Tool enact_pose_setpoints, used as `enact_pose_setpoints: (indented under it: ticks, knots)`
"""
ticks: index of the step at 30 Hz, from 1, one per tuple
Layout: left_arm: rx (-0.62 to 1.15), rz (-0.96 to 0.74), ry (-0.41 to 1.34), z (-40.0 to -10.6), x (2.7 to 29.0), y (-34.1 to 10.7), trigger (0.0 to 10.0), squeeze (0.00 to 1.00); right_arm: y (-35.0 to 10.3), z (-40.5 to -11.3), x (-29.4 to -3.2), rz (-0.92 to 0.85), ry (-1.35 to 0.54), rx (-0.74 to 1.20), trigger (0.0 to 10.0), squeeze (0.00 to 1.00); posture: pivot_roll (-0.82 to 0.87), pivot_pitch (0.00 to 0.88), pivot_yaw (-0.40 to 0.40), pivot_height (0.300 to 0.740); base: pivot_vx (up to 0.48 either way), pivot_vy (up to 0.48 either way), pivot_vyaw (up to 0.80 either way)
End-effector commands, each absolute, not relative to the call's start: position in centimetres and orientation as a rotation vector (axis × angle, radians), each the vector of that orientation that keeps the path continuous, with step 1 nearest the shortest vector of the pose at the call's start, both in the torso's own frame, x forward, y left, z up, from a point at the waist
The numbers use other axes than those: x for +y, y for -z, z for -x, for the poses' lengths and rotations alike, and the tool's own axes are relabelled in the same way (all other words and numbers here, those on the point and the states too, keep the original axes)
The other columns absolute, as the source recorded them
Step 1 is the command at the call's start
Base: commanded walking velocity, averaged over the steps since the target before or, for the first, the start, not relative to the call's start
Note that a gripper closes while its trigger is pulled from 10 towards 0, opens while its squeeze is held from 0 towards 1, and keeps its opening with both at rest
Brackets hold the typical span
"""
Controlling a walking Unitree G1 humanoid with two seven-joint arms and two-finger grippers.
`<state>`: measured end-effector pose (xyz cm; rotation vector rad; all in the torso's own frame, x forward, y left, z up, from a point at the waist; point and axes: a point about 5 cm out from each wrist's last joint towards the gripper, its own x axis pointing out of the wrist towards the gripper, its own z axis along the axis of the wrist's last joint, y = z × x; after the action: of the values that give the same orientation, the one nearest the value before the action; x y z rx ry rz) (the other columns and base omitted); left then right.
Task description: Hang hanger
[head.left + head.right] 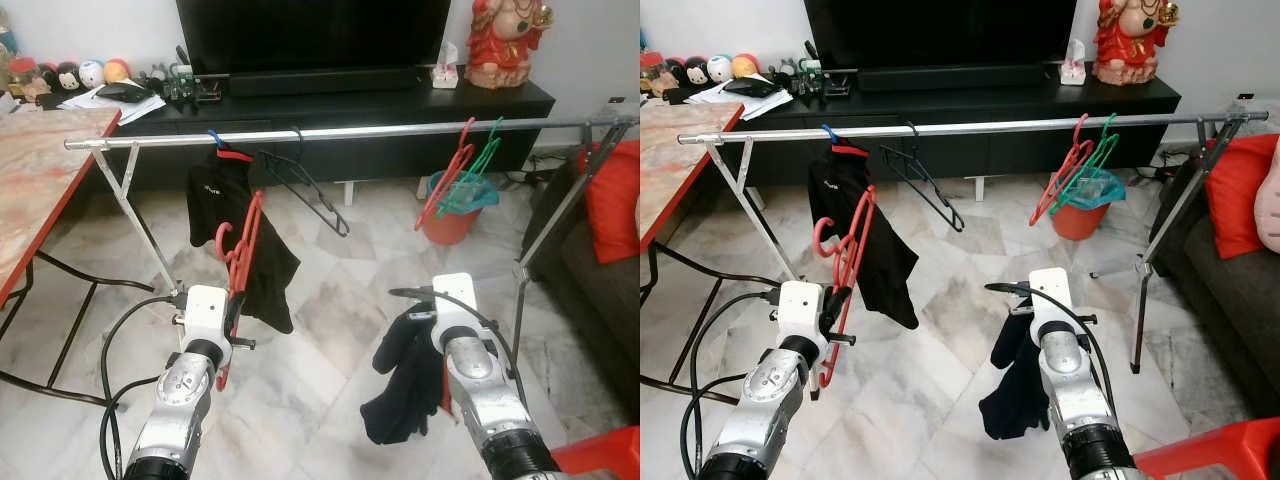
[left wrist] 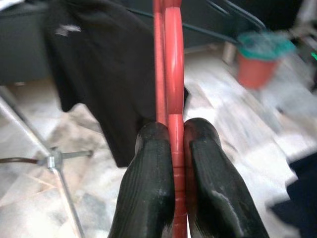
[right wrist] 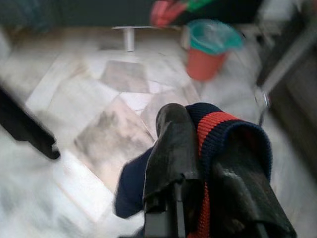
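Your left gripper (image 2: 174, 144) is clamped on a glossy red plastic hanger (image 1: 241, 250), held below the shiny steel rail (image 1: 330, 132) near the limp black shirt (image 1: 240, 235), while your right gripper (image 3: 205, 136) pinches a dark knit garment with red stripes (image 1: 405, 375).

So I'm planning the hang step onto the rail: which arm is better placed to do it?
Left. The left claw is shut on the red hanger, hook up, just below the rail. The right claw is shut on a dark garment, at about the same height, and has no hanger.
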<state>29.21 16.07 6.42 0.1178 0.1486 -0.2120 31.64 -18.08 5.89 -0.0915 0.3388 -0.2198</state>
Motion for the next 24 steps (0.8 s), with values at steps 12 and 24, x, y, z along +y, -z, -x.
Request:
enact_pose_setpoints:
  ticks: [12,24]
  knots:
    - [0.449,-0.276,0.638,-27.0,17.4,-4.0,10.0,0.0,-10.8,-35.4,-19.4,-0.266,0.488,0.247,10.0,0.0,-0.04,0.0,0.024,0.74,0.0,0.0,0.0]
    - [0.391,-0.016,1.088,-26.1,14.0,-8.9,10.0,0.0,-12.5,-37.6,-16.6,-0.444,0.415,0.299,10.0,0.0,-0.05,0.0,0.025,0.74,0.0,0.0,0.0]
